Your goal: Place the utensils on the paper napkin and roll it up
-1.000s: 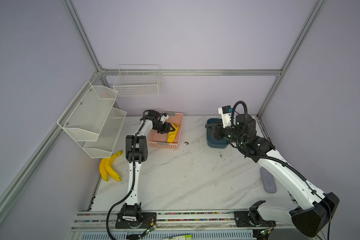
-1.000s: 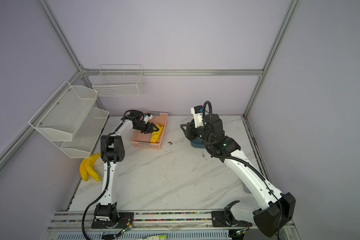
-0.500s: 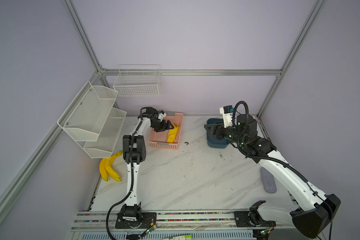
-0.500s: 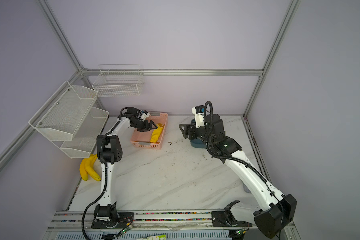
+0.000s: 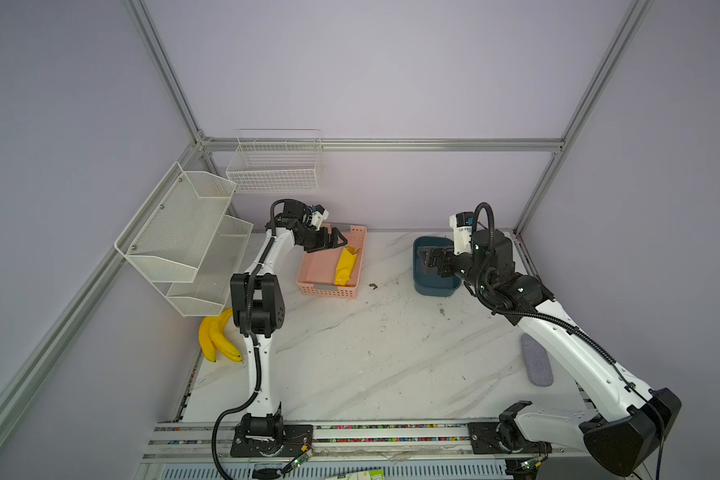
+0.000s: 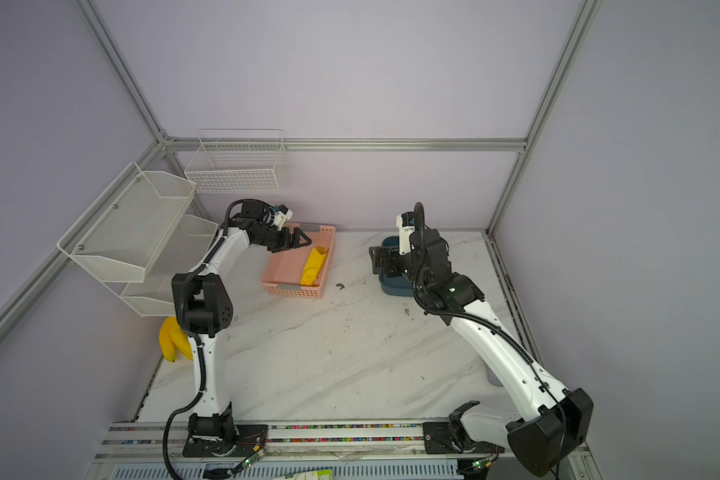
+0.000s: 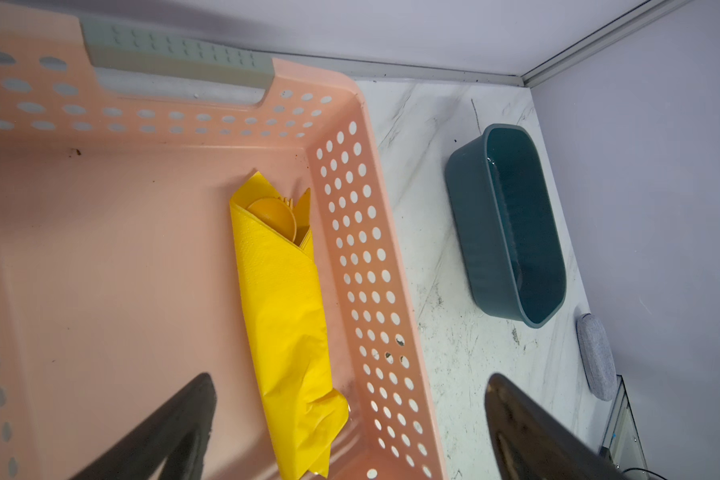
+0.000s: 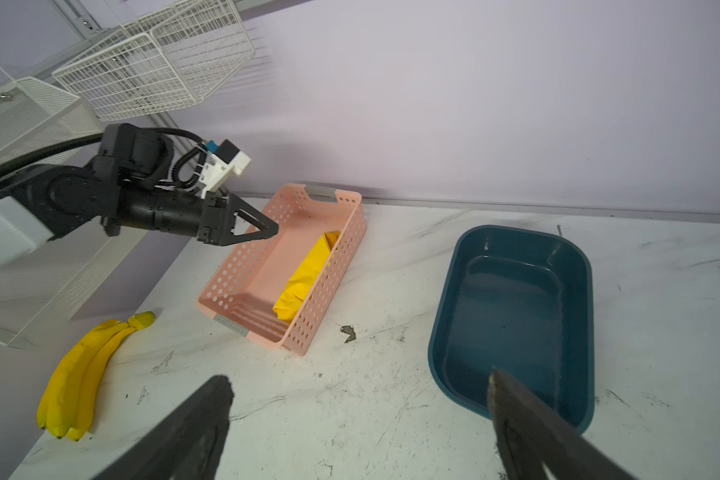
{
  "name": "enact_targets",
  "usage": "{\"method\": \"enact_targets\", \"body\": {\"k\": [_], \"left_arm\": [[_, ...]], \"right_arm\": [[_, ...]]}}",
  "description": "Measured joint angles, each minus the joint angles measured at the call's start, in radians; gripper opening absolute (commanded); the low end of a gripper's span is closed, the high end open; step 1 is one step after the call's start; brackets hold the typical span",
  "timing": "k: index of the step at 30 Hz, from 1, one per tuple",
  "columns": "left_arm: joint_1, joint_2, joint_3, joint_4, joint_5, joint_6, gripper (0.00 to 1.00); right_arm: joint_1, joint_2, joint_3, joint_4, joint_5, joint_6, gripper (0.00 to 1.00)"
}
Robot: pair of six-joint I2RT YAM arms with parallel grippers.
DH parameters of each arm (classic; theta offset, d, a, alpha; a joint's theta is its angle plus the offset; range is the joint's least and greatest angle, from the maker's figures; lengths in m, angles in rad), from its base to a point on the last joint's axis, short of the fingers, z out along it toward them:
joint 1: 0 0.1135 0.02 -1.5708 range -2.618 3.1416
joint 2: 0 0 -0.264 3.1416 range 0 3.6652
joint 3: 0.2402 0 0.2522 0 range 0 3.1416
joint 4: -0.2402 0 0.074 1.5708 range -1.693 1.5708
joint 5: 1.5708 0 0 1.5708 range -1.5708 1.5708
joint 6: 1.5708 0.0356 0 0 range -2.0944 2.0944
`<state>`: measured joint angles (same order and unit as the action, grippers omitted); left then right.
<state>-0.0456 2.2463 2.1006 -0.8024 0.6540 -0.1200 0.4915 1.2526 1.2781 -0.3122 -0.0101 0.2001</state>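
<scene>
**Paper napkin** (image 7: pixel 283 316): rolled into a tube and laid flat on the floor of the pink basket (image 7: pixel 362 249), along the long basket wall that faces the blue tub (image 7: pixel 512 232). Lower end crumpled and folded over, near the basket's front short wall. Seen in both top views (image 5: pixel 345 266) (image 6: pixel 313 266) in the same half of the basket.

**Utensils** (image 7: pixel 273 216): wrapped inside the roll. Round spoon bowl and fork tines exposed at the open end, toward the basket's rear short wall. Knife not distinguishable.

**Left gripper** (image 5: pixel 337 241): jaws spread wide, nothing between them. Held above the rear part of the basket, clear of the roll and of the basket walls. In the left wrist view, dark fingers (image 7: pixel 171 424) at either side of the roll's crumpled end, no contact.

**Right gripper** (image 5: pixel 425 259): jaws spread wide, nothing held. Held well apart from the basket, on the blue-tub side, above the tub's edge. In the right wrist view, one of the fingers (image 8: pixel 524 419) over the tub interior, its mate over the bare tabletop (image 8: pixel 350 407) in front of the basket.

**Other items:**
- Bananas (image 5: pixel 217 340) on the side of the basket opposite the tub, near the tabletop edge.
- Grey pad (image 5: pixel 536 365) beyond the tub, far from the basket.
</scene>
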Motion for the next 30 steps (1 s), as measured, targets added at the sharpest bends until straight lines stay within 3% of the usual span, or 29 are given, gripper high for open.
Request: {"method": "enact_targets", "body": {"k": [7, 16, 23, 30], "left_arm": [[-0.010, -0.254, -0.285, 0.105, -0.100, -0.017, 1.00], [-0.010, -0.603, -0.780, 0.351, -0.330, -0.056, 1.00], [-0.010, -0.846, -1.183, 0.591, -0.603, -0.079, 1.00], [-0.008, -0.873, -1.334, 0.762, -0.863, -0.101, 1.00]], "right_arm": [[-0.097, 0.052, -0.013, 0.001, 0.042, -0.030, 0.97], [-0.155, 0.141, -0.129, 0.082, 0.217, -0.096, 0.97], [-0.260, 0.169, -0.338, 0.296, 0.286, -0.100, 0.97], [-0.352, 0.236, -0.512, 0.601, 0.280, -0.098, 0.97]]}}
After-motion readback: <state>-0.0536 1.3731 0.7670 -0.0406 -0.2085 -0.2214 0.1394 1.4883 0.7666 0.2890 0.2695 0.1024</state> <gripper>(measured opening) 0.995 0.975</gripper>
